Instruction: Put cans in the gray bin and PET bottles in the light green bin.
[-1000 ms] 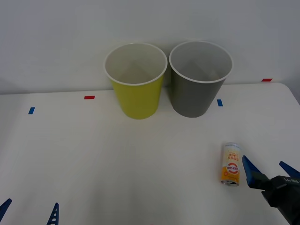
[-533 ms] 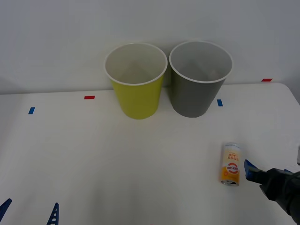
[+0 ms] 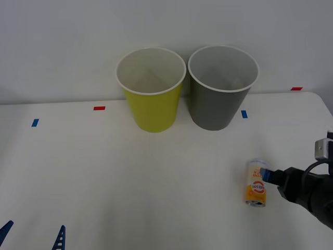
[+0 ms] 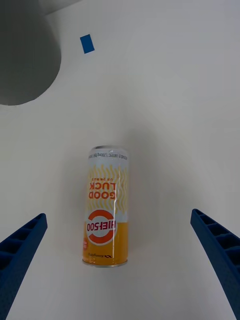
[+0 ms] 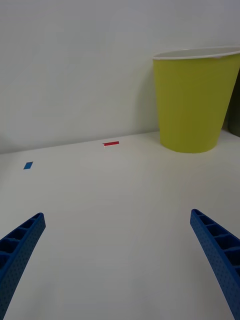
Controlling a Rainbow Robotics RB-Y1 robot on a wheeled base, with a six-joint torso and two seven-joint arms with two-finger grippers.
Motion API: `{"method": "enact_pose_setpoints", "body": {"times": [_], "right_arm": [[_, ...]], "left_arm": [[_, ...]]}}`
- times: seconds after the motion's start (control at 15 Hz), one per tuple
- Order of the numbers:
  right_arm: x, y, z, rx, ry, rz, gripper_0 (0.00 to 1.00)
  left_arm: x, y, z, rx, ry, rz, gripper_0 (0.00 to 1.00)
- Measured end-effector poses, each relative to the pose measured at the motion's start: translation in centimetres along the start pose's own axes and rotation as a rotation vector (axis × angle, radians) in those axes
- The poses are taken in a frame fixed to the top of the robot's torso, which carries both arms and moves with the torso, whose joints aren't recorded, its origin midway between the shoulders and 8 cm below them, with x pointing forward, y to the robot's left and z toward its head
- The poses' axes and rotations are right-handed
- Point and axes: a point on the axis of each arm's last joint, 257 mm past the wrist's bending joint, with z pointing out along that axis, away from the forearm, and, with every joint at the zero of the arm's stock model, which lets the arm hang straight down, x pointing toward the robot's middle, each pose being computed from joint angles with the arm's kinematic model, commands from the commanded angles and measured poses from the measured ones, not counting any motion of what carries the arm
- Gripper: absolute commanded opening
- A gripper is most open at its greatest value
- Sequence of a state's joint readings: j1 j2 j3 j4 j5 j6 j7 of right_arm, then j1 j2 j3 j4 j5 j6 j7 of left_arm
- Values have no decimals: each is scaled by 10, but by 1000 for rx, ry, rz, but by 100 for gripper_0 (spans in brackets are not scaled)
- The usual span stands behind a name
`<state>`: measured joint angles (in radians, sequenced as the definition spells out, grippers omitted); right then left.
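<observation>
- The white tabletop (image 3: 104, 177) spreads wide across the front view, with small blue and red tape marks (image 3: 99, 108) dotted along its far side.
- Two bins stand upright side by side at the back, near the wall: the light green bin (image 3: 151, 99) on the left, the gray bin (image 3: 218, 99) on the right, just beside each other.
- The right hand (image 4: 120, 260) is well above the tabletop's right side, blue fingers (image 4: 220, 250) spread wide open and gripping nothing.
- The left hand (image 5: 117, 265) sits at the near left edge, fingers apart too, nothing between them.
- The can (image 3: 256, 183) lies flat on its side on the tabletop, well in front of the gray bin, orange end nearest the robot, below the right hand's open fingers without touching them.
</observation>
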<state>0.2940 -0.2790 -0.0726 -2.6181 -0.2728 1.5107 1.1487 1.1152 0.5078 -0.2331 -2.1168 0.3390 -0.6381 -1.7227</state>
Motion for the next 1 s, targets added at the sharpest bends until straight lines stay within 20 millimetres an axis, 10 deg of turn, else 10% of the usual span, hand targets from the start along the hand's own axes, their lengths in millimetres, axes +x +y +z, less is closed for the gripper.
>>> {"method": "enact_pose_setpoints", "body": {"times": [1.0], "right_arm": [[-3, -17, 41, 17, 184, -60, 100]], "left_arm": [[0, 0, 0, 0, 0, 0, 100]]}}
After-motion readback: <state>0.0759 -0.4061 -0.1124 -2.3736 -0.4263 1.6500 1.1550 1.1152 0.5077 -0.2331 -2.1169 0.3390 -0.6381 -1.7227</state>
